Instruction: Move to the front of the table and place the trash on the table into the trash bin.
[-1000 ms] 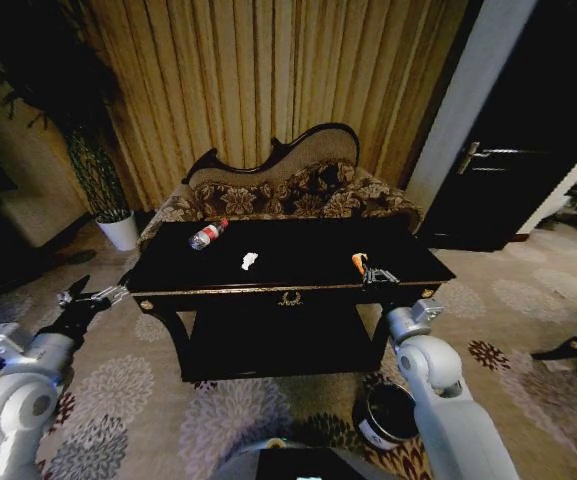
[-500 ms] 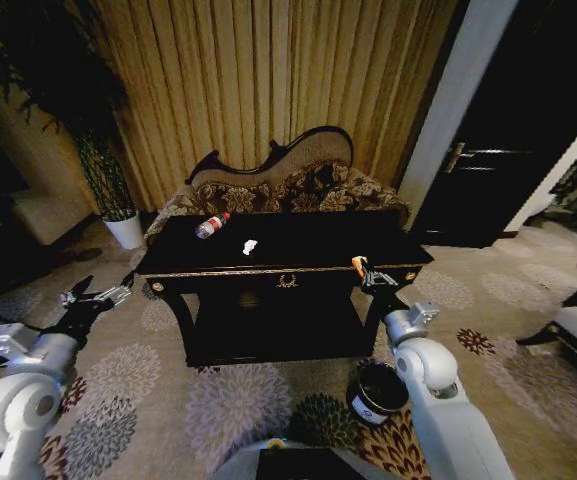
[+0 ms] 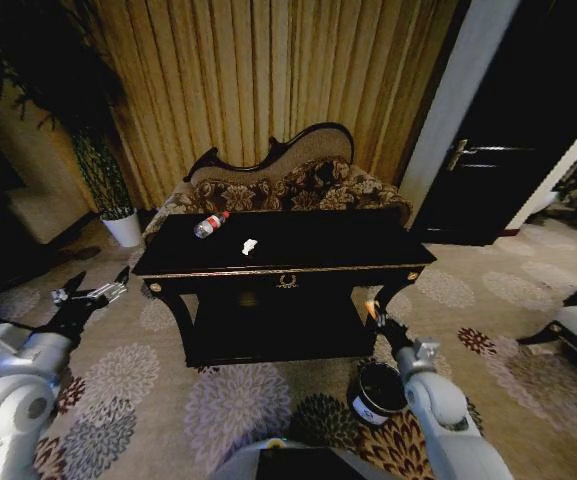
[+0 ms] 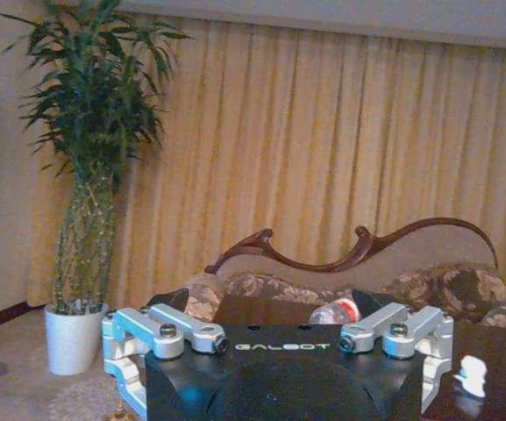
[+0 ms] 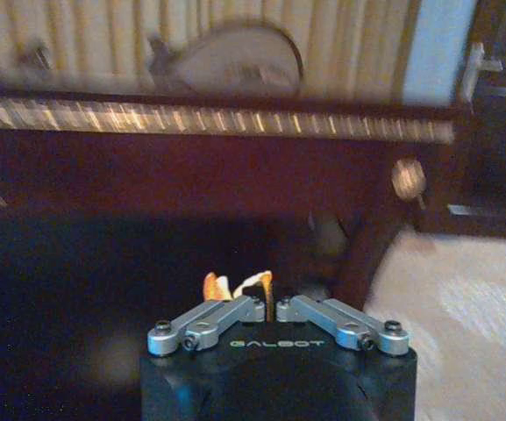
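Left gripper (image 3: 96, 297) hangs out beside the table's left end, over the carpet, fingers spread and holding nothing. Looks parked there to stay clear of the work, not reaching for anything.

Plant pot (image 3: 121, 228) sits at the far left by the curtain, not part of the job.

Table (image 3: 368, 250): the bottle (image 3: 208, 225) lies on its side near the back-left of the top, the white scrap (image 3: 250, 246) just right of it and apart from it. Both untouched, so two pieces are left to clear, I'd say. Sofa (image 3: 298, 185) is right behind.

Right gripper (image 3: 374, 313) is low, in front of the table's right leg, below the top. Fingers are pinched on the small orange piece (image 5: 235, 287), which sticks up between the tips in the right wrist view. It's held just above and behind the bin (image 3: 381, 392), which stands on the carpet by the table's front-right corner. My read: the piece is positioned for a drop into the bin, not yet over the opening.
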Controlling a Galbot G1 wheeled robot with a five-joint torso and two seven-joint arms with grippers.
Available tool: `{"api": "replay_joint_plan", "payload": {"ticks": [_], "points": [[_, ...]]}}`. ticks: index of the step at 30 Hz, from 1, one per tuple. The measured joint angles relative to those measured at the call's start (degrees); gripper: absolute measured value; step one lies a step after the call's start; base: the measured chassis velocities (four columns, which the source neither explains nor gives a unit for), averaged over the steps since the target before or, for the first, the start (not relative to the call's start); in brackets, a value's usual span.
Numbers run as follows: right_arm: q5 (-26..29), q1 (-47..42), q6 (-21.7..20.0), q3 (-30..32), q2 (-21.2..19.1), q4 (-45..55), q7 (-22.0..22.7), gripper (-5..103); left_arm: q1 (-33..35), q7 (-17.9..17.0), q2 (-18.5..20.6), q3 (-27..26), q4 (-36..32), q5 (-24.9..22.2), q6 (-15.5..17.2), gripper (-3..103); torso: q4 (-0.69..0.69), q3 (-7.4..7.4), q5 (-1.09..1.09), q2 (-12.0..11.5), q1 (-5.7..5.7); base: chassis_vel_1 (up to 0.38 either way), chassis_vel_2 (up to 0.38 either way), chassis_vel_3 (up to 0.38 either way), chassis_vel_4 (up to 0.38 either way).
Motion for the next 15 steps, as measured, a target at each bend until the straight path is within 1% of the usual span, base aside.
{"api": "replay_joint_plan", "payload": {"ticks": [2, 4, 5, 6, 9, 10, 12, 15], "points": [[-2.2, 2.4, -0.4, 0.0, 1.1, -4.0, 0.0, 2, -0.2, 0.0, -0.6, -0.8, 0.5, 0.0, -0.5, 100, 0.01, 0.01, 0.0, 0.0, 0.01, 0.0, 0.0, 0.0, 0.0], [-3.3, 3.6, -0.6, 0.0, 1.4, -5.5, 0.0, 2, -0.3, 0.0, -0.7, -1.1, 0.5, 0.0, -0.7, 100, 0.01, 0.01, 0.01, 0.0, 0.02, 0.0, 0.0, 0.0, 0.0], [-5.5, 5.6, -1.0, 0.1, 1.9, -8.0, 0.0, 2, -0.4, 0.0, -0.8, -1.5, 0.6, 0.0, -0.9, 100, 0.02, 0.01, 0.0, 0.0, 0.02, 0.0, 0.0, 0.0, 0.0], [-5.5, 5.6, -1.0, 0.1, 1.9, -8.0, 0.0, 2, -0.4, 0.0, -0.8, -1.5, 0.6, 0.0, -0.9, 100, 0.02, 0.01, 0.0, 0.0, 0.02, 0.0, 0.0, 0.0, 0.0], [-11.0, 9.2, -2.0, 0.6, 1.9, -13.7, 0.0, 2, -1.1, 0.0, -0.9, -2.3, 0.7, 0.0, -1.0, 100, 0.02, 0.0, 0.0, 0.0, 0.01, 0.0, 0.0, 0.0, 0.0], [-11.0, 9.2, -2.0, 0.6, 1.9, -13.7, 0.0, 2, -1.1, 0.0, -0.9, -2.3, 0.7, 0.0, -1.0, 100, 0.02, 0.0, 0.0, 0.0, 0.01, 0.0, 0.0, 0.0, 0.0], [-13.5, 10.6, -3.0, 1.4, 1.4, -16.7, 0.0, 2, -1.4, 0.0, -0.7, -3.1, 1.0, -0.2, -1.1, 100, 0.01, 0.01, 0.0, 0.0, 0.02, 0.0, 0.0, 0.0, 0.0], [-15.1, 10.7, -3.7, 2.2, 1.3, -18.2, 0.0, 2, -1.4, 0.1, -0.4, -3.7, 1.4, -0.3, -1.3, 100, 0.01, 0.01, 0.0, 0.0, 0.02, 0.0, 0.0, 0.0, 0.0]]}}
